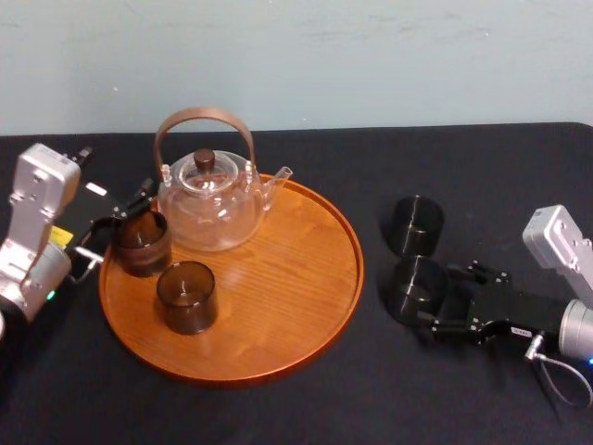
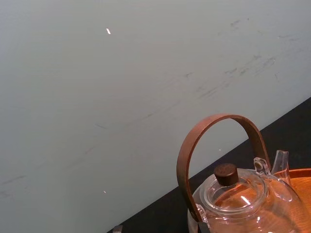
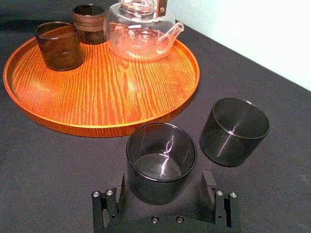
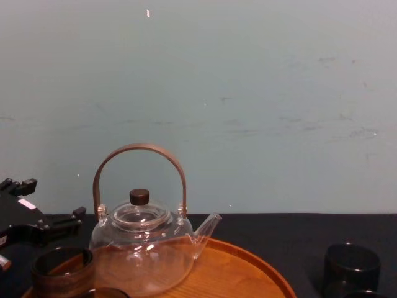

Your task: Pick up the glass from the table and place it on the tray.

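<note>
Right gripper [image 3: 163,180] spread, straddling dark glass [image 3: 161,162] on black table [image 3: 58,170]; tray [image 3: 107,92] ahead-left of it. From wrist: glass close to palm. From head: left gripper [image 1: 119,221] at tray's left side.

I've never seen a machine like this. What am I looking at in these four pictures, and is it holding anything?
It is a two-armed robot. One picture looks down from its head, one from its chest, one from each wrist. On the table sits a wooden tray carrying a glass teapot and two smoky glasses. Two dark glasses stand on the table. The right gripper has its jaws open around the nearer glass, not gripping. The left gripper is at the tray's leftmost glass; it is not holding it.
</note>
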Available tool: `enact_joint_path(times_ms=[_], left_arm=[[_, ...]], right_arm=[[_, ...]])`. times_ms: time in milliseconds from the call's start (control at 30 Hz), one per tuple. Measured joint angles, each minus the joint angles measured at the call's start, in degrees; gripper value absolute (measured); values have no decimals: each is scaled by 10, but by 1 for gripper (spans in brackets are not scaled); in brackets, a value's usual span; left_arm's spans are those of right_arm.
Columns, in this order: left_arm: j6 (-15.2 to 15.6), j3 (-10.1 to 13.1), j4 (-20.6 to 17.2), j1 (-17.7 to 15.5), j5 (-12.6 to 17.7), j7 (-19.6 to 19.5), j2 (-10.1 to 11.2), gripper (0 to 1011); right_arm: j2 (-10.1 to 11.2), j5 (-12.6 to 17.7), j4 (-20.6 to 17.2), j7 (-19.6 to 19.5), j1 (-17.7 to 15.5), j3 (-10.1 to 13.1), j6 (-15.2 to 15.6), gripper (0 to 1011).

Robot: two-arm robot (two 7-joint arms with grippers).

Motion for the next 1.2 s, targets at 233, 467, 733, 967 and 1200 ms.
enact_joint_path(times_ms=[233, 467, 733, 967, 1200], left_arm=[[0, 0, 0, 0, 0, 0, 0, 1001], [0, 0, 0, 0, 0, 0, 0, 1001], [0, 0, 0, 0, 0, 0, 0, 1001], [0, 0, 0, 0, 0, 0, 0, 1001], [0, 0, 0, 0, 0, 0, 0, 1001]], right_arm=[[-1, -1, 5, 8, 15, -10, 12, 1002], [-8, -2, 17, 12, 35, -21, 15, 1002], [-15, -5, 28, 16, 52, -32, 15, 1002], [-21, -10, 36, 19, 66, -42, 16, 1002], [-23, -17, 36, 18, 72, -50, 16, 1002]])
